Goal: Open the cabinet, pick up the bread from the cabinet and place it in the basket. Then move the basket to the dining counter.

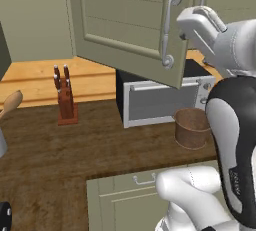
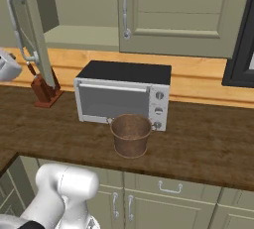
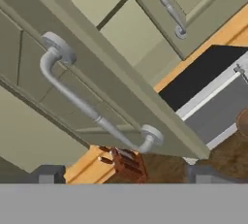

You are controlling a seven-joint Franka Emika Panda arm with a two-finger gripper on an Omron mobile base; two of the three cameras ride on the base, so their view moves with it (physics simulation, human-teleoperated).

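My end effector (image 3: 121, 175) is sitting spread apart just short of the cabinet door's handle (image 3: 92, 106), gripping nothing; in the hand view both finger tips (image 3: 48, 174) are poking up at the bottom, one on each side, with the handle between and above them. The cabinet (image 1: 130, 20) door is standing swung open. Left base view is showing that door's face over the toaster oven (image 1: 160, 100), plus my white hand at upper right near the handle. Right base view is giving the door edge-on at far left and the open cabinet interior behind it, a bare shelf as far as I can see; I can't make out the bread anywhere.

The basket (image 2: 131, 135) is standing upright on the dark counter (image 2: 208, 143), just in front of the toaster oven, touching or nearly so. Left base view is also catching a knife block (image 1: 65, 102) to the left on the counter and a wooden spoon (image 1: 10, 104) at the left edge. Hand view is catching the knife block under the door's lower edge and a sliver of the basket at the right edge.
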